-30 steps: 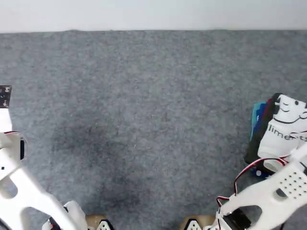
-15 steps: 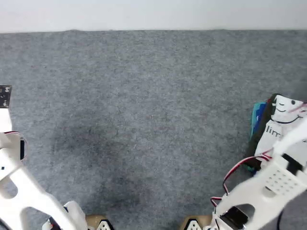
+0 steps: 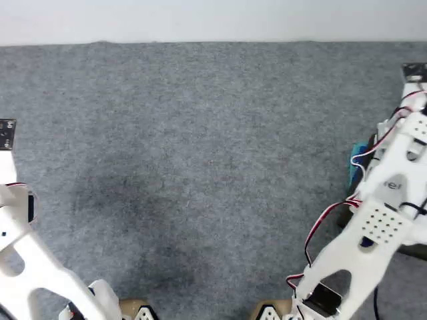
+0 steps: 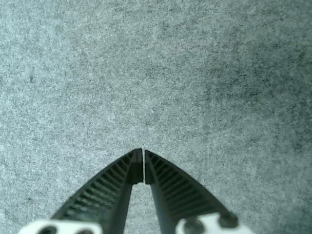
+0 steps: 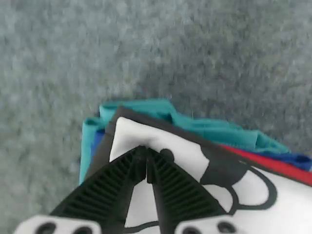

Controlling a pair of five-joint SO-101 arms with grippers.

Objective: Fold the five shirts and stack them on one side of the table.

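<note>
White left arm, white right arm with 2 perforated panels, red-and-white cables, black ribbed fingers

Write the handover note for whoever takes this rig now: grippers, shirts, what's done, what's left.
Left gripper: shut, empty, above the grey felt table.
Right gripper: shut, empty, tips at a corner of the white printed shirt.
Shirts: stack of folded cloth shirts at the table's right edge, with the white one on top and teal, blue, red and dark layers beneath.
Done: folding and stacking, apparently.
Left: probably only confirming there are five and pulling the right arm back.
</note>
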